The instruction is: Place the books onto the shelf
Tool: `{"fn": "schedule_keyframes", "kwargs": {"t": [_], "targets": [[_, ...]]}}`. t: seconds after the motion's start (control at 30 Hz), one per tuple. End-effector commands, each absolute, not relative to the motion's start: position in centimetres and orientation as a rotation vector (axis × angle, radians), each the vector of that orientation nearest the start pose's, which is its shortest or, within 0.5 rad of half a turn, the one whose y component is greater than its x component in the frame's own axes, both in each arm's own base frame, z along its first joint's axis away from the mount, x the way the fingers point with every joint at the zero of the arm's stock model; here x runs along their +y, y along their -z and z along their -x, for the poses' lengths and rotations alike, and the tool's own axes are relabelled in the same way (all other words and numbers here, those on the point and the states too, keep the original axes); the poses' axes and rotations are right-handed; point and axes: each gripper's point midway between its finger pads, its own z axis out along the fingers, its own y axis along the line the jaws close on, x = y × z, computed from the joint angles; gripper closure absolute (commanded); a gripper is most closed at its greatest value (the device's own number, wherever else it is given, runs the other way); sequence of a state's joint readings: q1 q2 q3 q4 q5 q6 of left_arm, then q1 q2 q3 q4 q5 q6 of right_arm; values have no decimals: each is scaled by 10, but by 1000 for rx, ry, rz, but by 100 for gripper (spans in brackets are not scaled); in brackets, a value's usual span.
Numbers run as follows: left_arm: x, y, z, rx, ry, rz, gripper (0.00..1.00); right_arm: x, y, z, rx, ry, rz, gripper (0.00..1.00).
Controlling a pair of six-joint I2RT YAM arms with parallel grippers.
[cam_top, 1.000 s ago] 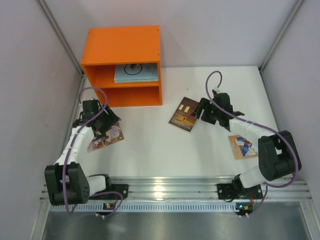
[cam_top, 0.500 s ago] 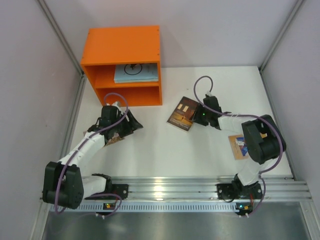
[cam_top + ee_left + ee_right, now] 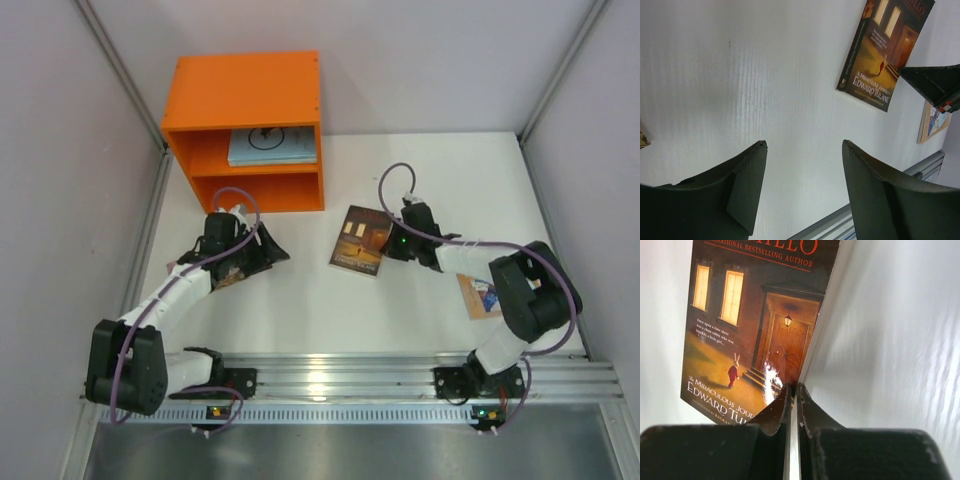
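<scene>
Going by the top view, the shelf (image 3: 245, 95) sits at about 11 o'clock on the table (image 3: 300, 310), with one pale blue book (image 3: 268, 147) already lying in its upper compartment. The dark brown book (image 3: 358, 240) is near the middle, a touch toward 1 o'clock. The right gripper (image 3: 392, 243) is clamped down thin on its edge, coming in from the 3 o'clock side. The wrist view shows just the fingertips (image 3: 777, 412) biting that edge, nothing deeper.

The left gripper (image 3: 268, 250) stands wide with nothing in it, over bare table around 9 o'clock. It's right beside the pinkish book (image 3: 228, 276), which is mostly hidden under that arm. The orange book (image 3: 482, 296) is at 4 o'clock, half tucked under the right arm.

What could go sideways: that pinch is tiny and way off the book's centre. On a lift, a floppy paperback will probably droop or swing. It might fan open if only the cover got caught, then slide out on the way over. A sagging book could also snag the shelf's front lip or divider board instead of going in flat.
</scene>
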State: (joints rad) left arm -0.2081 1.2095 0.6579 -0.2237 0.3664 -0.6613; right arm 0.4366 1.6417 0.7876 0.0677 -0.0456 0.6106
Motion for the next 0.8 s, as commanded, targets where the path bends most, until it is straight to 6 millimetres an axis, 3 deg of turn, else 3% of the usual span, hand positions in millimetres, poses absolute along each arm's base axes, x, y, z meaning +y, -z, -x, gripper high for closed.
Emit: {"fn": "schedule_keyframes", "kwargs": {"t": [0.0,0.13,0.23,0.27,0.3,0.43,0.47,0.5,0.67,0.77], "targets": [[-166,-116,-290,2368,921,232,34,189,-4,-264,2630,-469,42,100],[-179,-109,-280,2396,975,189,34,205,-8,-216,2629,-619,146,100],[-192,-103,-270,2396,1021,160,40,207,-22,-203,2582,-683,128,100],[-195,-102,-269,2393,1043,169,45,207,-26,-201,2571,-704,103,100],[-199,-93,-261,2418,1057,169,62,208,-36,-202,2534,-732,100,98],[-207,-72,-251,2482,1054,181,92,210,-56,-204,2479,-763,96,77],[-208,-69,-250,2494,1048,189,97,211,-58,-205,2471,-765,106,64],[-211,-64,-246,2513,1046,189,100,212,-60,-206,2468,-765,108,59],[-222,-53,-240,2524,1071,229,100,206,-41,-205,2530,-698,130,39],[-232,-47,-236,2517,1120,243,100,207,-31,-205,2541,-694,130,35]]}}
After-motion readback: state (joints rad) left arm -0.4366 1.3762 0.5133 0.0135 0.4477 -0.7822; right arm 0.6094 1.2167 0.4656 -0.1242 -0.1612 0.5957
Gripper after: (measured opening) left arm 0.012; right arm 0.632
